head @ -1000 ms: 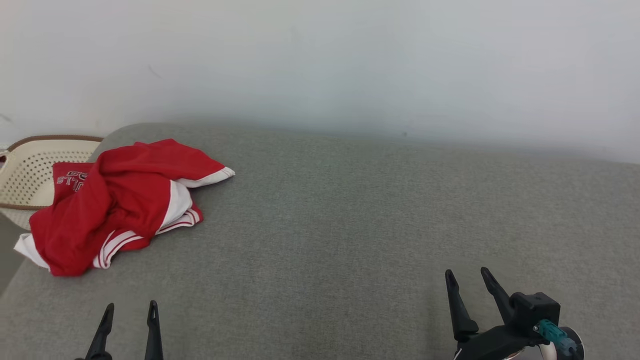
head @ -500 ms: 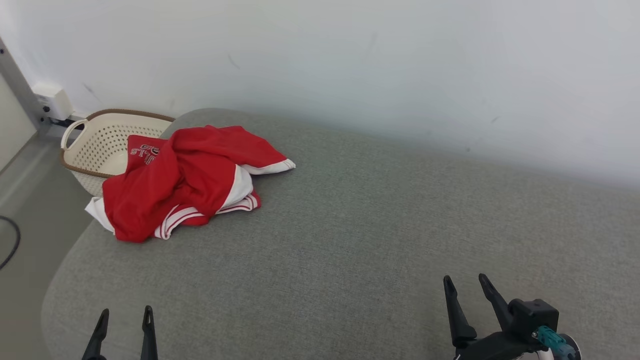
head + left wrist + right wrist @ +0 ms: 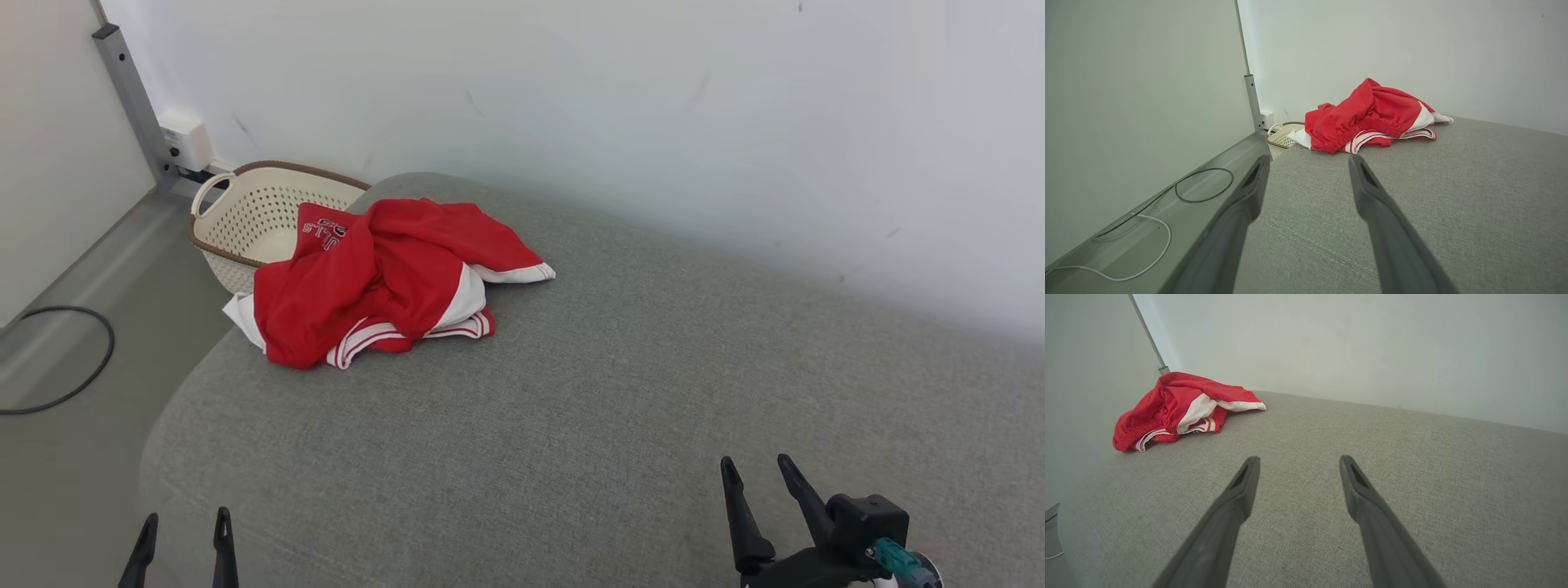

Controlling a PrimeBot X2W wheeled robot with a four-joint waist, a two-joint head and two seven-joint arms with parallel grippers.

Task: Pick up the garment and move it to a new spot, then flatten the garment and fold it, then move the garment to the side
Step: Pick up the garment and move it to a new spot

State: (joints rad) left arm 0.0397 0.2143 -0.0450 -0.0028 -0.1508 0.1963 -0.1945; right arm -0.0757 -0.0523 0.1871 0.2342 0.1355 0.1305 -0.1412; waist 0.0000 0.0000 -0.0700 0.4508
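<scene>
A crumpled red-and-white garment (image 3: pixel 367 282) is heaped far left on a grey fabric cushion (image 3: pixel 571 408) — the left tool (image 3: pixel 185 516) and right tool (image 3: pixel 754 461) (both near) are held wide open, empty.

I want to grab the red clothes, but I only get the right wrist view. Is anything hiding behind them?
Observer: Yes, a cream basket sits just behind the red garment.
Operator: Is my other gripper busy?
Observer: No, the left gripper is open and empty, at the near left edge of the grey cushion.
Operator: Anything on the floor?
Observer: A black cable loops on the floor left of the cushion.
</scene>
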